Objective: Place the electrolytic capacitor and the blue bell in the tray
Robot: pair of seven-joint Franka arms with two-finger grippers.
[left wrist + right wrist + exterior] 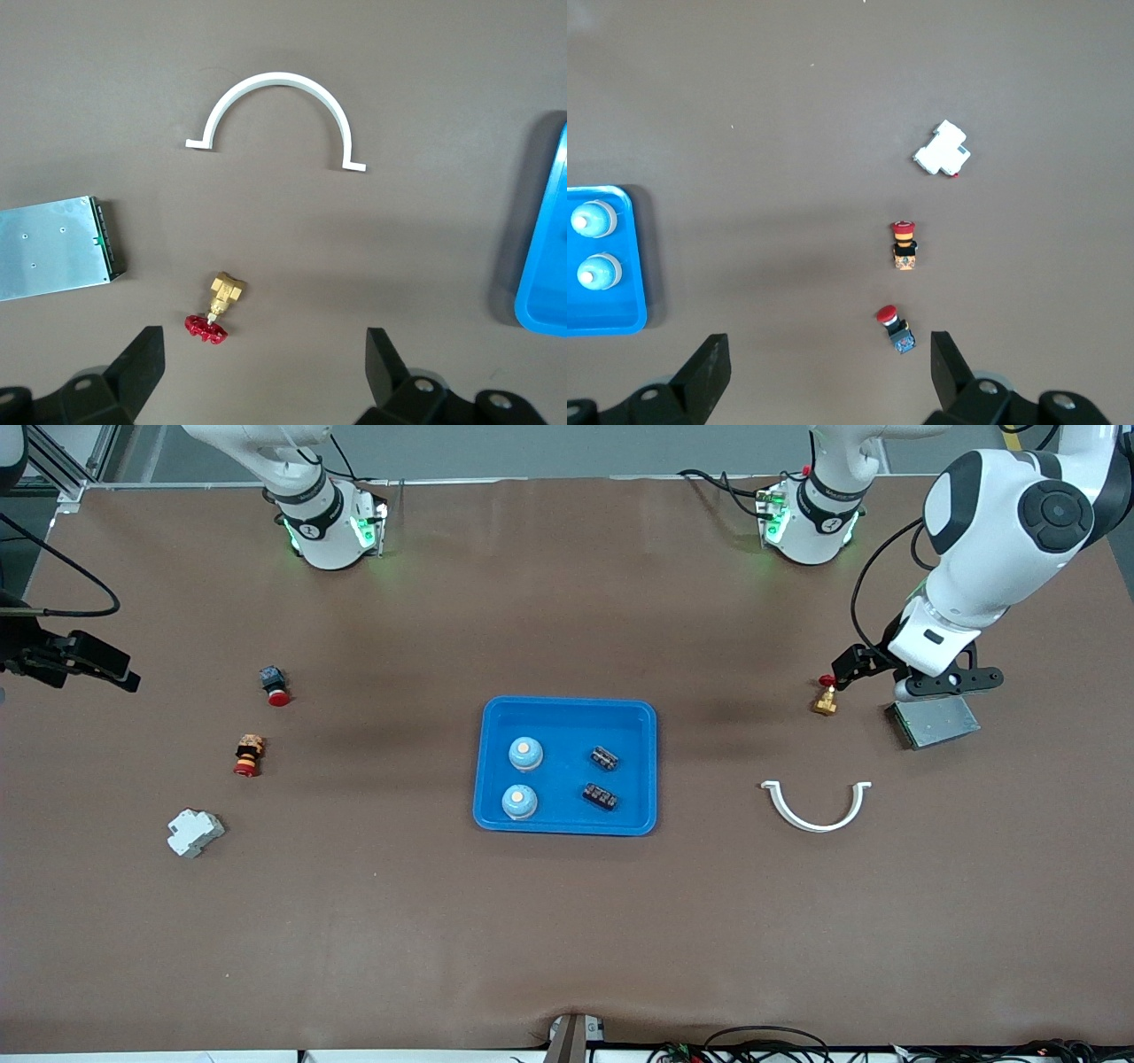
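White left arm bent low, left gripper (261,372) over brass valve (215,308), right gripper (824,372) raised, both fingers spread wide, empty

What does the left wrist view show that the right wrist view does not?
Only the left wrist view: the white curved clamp, the grey metal box, the brass valve with a red handle and the open left gripper.
Only the right wrist view: the white breaker, two red-capped push buttons, two blue bells and the open right gripper.
Both: the blue tray and the brown table.
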